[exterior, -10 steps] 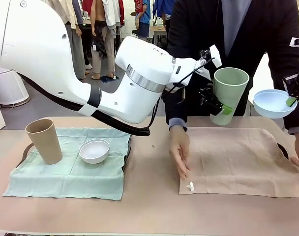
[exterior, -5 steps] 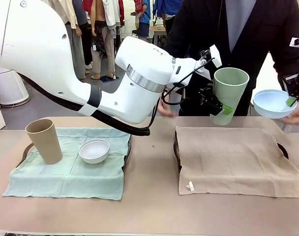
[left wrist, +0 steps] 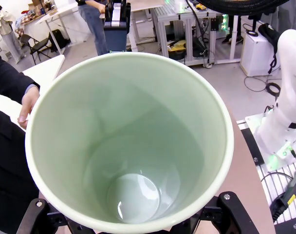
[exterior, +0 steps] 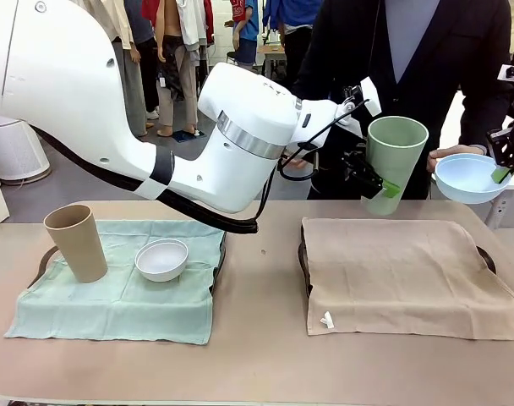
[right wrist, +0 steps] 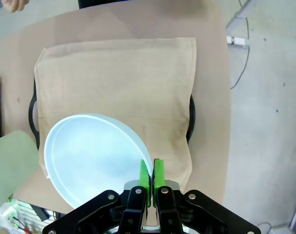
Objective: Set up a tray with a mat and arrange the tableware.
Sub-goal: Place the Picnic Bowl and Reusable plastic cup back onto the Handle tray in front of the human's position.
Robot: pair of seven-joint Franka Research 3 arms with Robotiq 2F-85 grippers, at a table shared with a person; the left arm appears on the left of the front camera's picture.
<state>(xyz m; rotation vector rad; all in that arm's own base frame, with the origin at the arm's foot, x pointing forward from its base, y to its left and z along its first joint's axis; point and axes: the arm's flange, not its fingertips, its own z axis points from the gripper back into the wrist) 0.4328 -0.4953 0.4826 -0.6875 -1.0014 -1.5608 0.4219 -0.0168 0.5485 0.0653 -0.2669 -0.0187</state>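
My left gripper [exterior: 371, 179] is shut on the pale green cup [exterior: 394, 162], held upright in the air behind the beige mat [exterior: 405, 275]; the left wrist view looks down into the pale green cup [left wrist: 133, 146]. At the far right my right gripper [exterior: 502, 173] is shut on the rim of the light blue bowl [exterior: 467, 178], held above the beige mat [right wrist: 119, 83] and its tray [right wrist: 33, 114]. The light blue bowl [right wrist: 92, 156] sits pinched between the green pads [right wrist: 144, 175]. The tan cup [exterior: 76, 242] and white bowl [exterior: 162, 259] stand on the green mat [exterior: 122, 296] at left.
A person in a dark jacket stands at the far side; one hand [exterior: 447, 153] hovers just behind the blue bowl. Dark tray handles [exterior: 303, 254] poke out from under the beige mat. Bare tabletop [exterior: 261, 338] lies between the two mats.
The person's hands have left the beige mat and drawn back off the table; one now sits behind the blue bowl. Both grippers hold still with their loads.
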